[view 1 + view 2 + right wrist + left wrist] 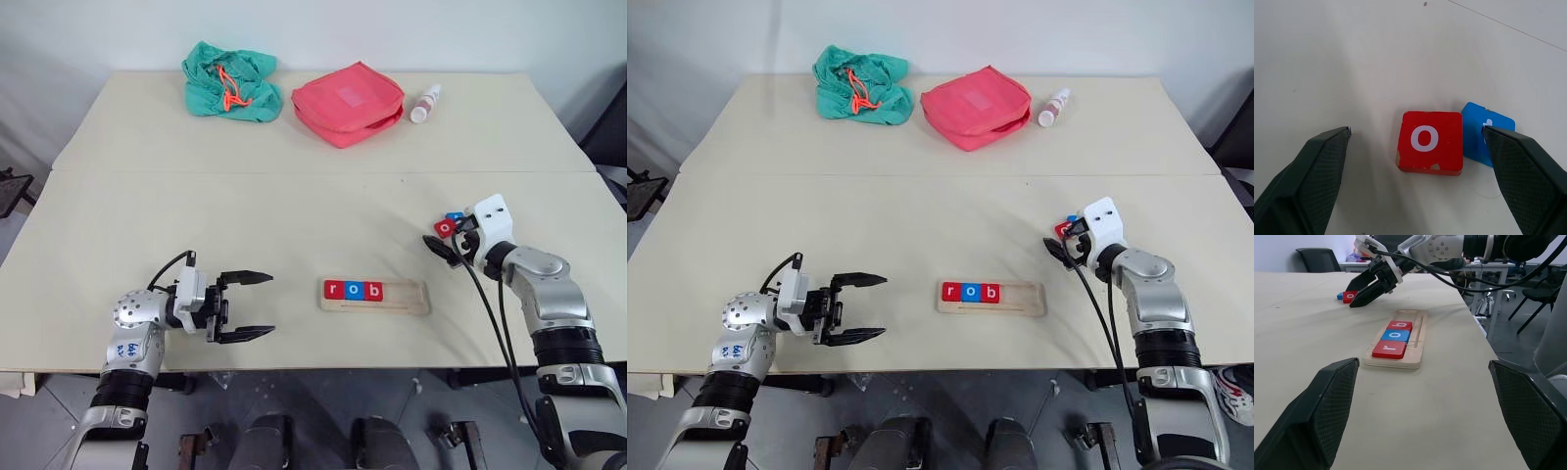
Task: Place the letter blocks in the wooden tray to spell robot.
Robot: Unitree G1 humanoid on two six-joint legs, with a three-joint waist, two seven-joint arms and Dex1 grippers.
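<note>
Left hand (245, 305) lower left of frame, fingers spread wide, holding nothing, pointing toward wooden tray (375, 296); tray at lower centre near front edge of table (294, 211), red r (334, 290), blue o (354, 290), red b (373, 291) filling its left half; right hand (446, 243) centre right, fingers wide apart, empty, straddling red o block (1430, 141) with blue block (1479, 132) touching it; teal cloth (231, 82), red pouch (348, 102), small bottle (425, 103) along far edge.
</note>
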